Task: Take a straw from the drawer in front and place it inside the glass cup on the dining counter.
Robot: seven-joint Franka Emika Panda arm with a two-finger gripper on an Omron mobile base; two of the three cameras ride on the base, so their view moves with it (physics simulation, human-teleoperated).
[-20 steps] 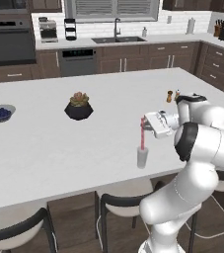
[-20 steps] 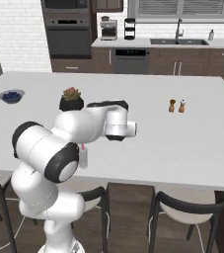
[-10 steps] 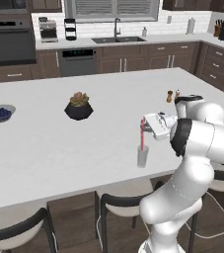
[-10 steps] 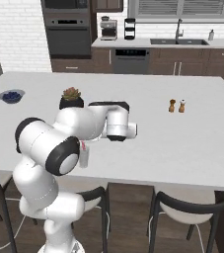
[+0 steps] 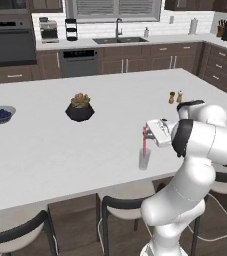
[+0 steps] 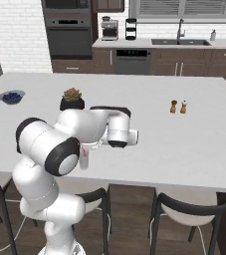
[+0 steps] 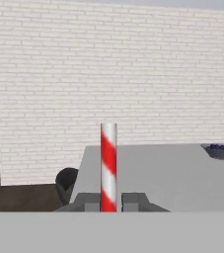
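A potted plant (image 5: 79,106), blueberry bowl (image 5: 0,114) and two shakers (image 5: 175,96) sit far back on the dining counter (image 5: 60,150). The gripper (image 5: 148,131) is clenched on the straw (image 5: 144,141), whose lower end stands upright inside the glass cup (image 5: 144,159) directly beneath.

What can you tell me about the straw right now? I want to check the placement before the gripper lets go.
The straw is a thin straight stick, red and white striped up close, pink-red from farther off. It stands upright with its lower end inside the glass cup, near the front edge of the white dining counter, and rises well above the rim. The gripper is shut on it, a finger on either side.
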